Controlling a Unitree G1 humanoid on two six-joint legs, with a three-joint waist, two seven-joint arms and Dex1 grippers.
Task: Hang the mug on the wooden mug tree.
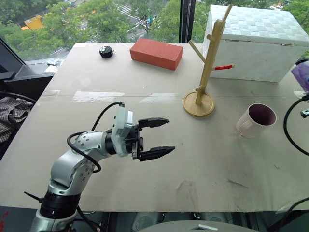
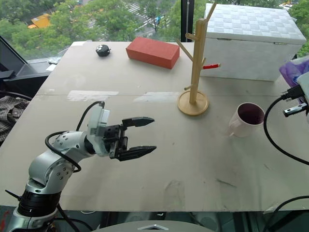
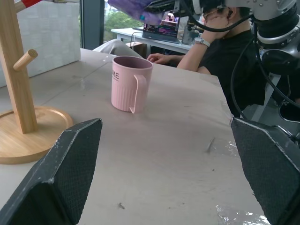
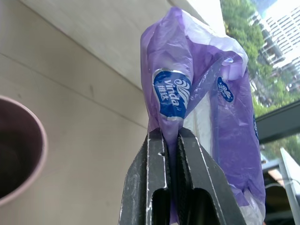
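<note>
The pale pink mug (image 1: pixel 256 121) stands upright on the table to the right of the wooden mug tree (image 1: pixel 210 58), its dark inside showing and its handle turned toward the left arm. The tree has a round disc base (image 1: pixel 198 104) and one red-tipped peg. My left gripper (image 1: pixel 171 136) hovers open over the middle of the table, level and pointing right at the mug (image 3: pixel 131 83), well short of it. My right gripper (image 4: pixel 171 133) is shut on a purple-and-white tissue packet (image 4: pixel 197 89), held up at the table's right edge just beside the mug's rim (image 4: pixel 18 150).
A white quilted box (image 1: pixel 256 43) stands behind the tree at the back right. A red brick (image 1: pixel 156 53) and a small black object (image 1: pixel 105 51) lie at the back. A person (image 3: pixel 220 51) sits beyond the table's right side. Black cables (image 1: pixel 289 125) loop at the right edge.
</note>
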